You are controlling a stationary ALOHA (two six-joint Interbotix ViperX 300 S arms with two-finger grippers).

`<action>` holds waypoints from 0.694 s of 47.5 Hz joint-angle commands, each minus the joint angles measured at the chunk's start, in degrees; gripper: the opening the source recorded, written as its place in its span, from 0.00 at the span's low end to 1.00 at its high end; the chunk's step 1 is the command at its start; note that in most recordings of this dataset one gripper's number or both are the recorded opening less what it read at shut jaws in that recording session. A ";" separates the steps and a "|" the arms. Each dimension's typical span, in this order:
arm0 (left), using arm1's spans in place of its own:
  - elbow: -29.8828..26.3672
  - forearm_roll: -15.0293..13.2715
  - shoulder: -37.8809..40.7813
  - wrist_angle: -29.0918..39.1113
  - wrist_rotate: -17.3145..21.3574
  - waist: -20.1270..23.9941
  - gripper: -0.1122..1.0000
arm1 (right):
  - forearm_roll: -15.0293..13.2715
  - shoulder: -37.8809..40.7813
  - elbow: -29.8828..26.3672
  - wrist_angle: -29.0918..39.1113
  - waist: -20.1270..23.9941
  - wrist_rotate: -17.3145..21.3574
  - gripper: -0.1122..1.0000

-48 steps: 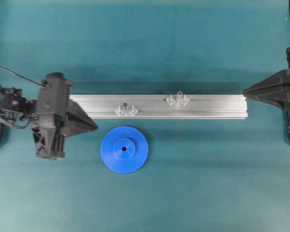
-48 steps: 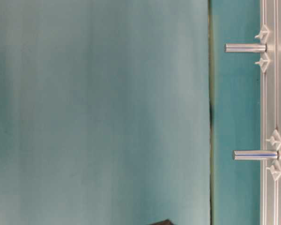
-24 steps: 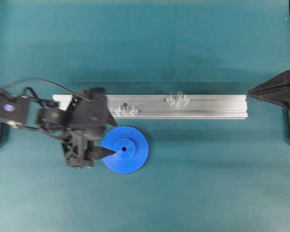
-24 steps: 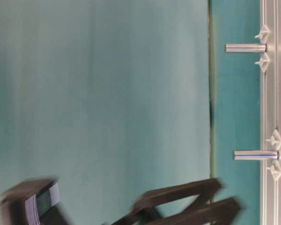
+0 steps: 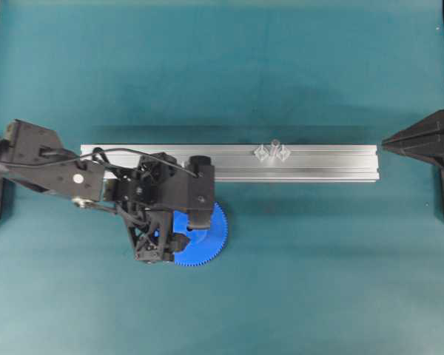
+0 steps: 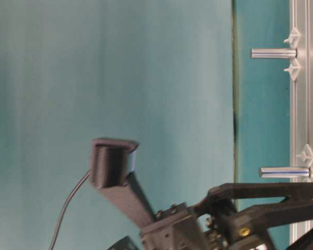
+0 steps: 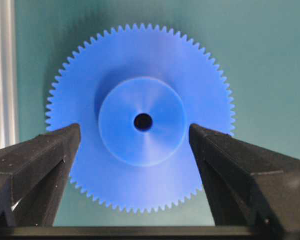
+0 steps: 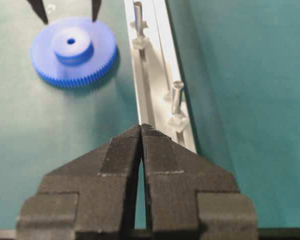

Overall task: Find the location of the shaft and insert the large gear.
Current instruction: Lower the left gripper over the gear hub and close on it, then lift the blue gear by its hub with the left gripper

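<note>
- On the mat just in front of the rail [image 5: 303,164], we are hovering the left gripper [image 7: 135,137] over the gear [image 7: 140,117], its jaws spread wide to either side of the raised hub.
- In the left wrist view the fingers [image 7: 37,160] are flanking the hub with gaps on both sides, so we are not gripping anything yet; the gear is lying flat on the mat, hub up, beside the rail.
- We are judging the task as barely begun: the grasp, the lift and the insertion are all waiting to be done.
- Farther along the rail, one shaft [image 8: 176,97] is standing upright between its clear mounts, bare; a lookalike pin [image 8: 138,12] is standing nearer the gear, hidden under the arm in the overhead view.
- At the rail's far end, we are keeping the right gripper [image 8: 141,127] parked clear of the rail tip, jaws pressed together and holding nothing.
</note>
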 commanded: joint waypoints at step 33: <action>-5.01 0.18 3.96 5.01 -0.35 -0.35 0.94 | -0.09 -1.76 0.62 0.97 -0.09 0.79 0.17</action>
